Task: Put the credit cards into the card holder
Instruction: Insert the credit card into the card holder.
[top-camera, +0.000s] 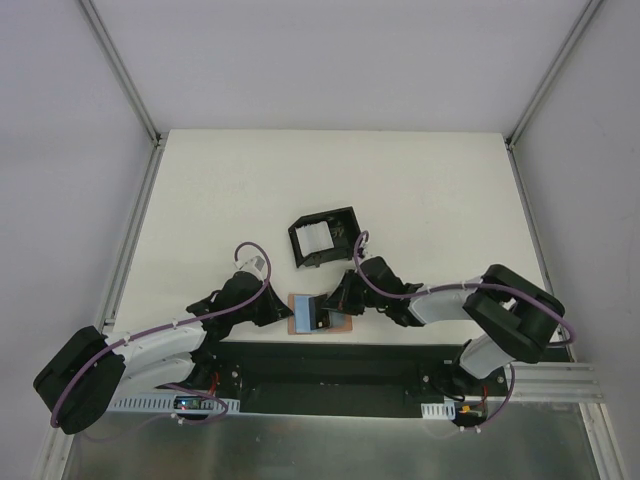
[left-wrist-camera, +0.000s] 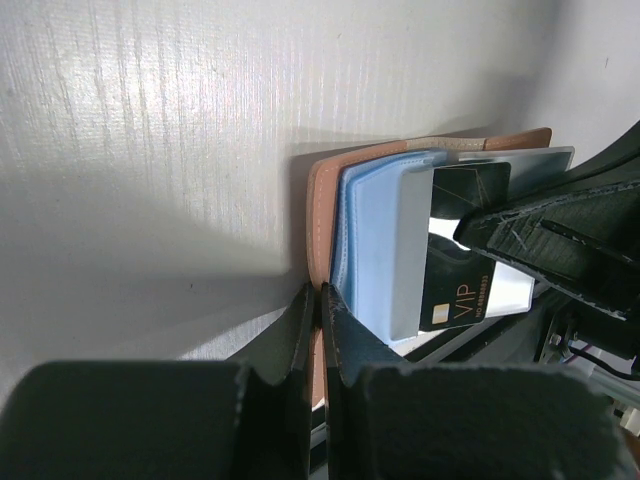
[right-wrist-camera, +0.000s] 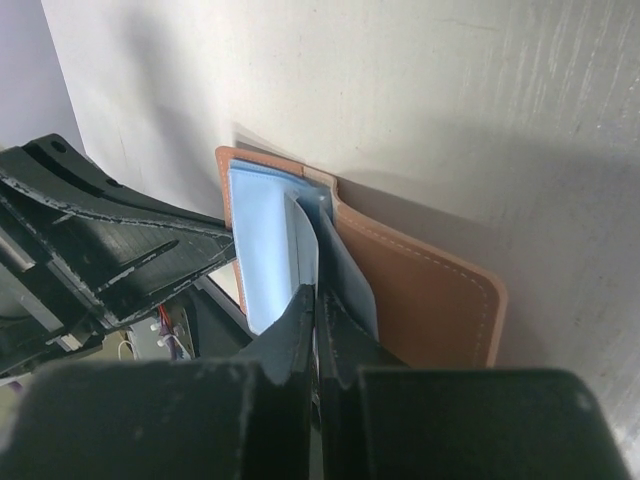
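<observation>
The tan card holder (top-camera: 342, 322) lies open at the table's near edge, its light blue pockets (left-wrist-camera: 372, 240) facing up. My left gripper (left-wrist-camera: 320, 292) is shut on the holder's tan left edge (left-wrist-camera: 318, 215). From the right, my right gripper (right-wrist-camera: 318, 290) is shut on a credit card (right-wrist-camera: 305, 245) held on edge above the open holder (right-wrist-camera: 420, 290). In the left wrist view this card (left-wrist-camera: 465, 270) is dark, marked VIP, with one end behind a pale blue pocket. A grey card (left-wrist-camera: 540, 160) lies against the holder's far side.
A black box frame (top-camera: 323, 236) with white pieces stands just behind the card holder, mid-table. The two grippers (top-camera: 281, 312) (top-camera: 338, 303) sit close together over the holder, beside the dark base strip (top-camera: 330, 360) at the table's near edge.
</observation>
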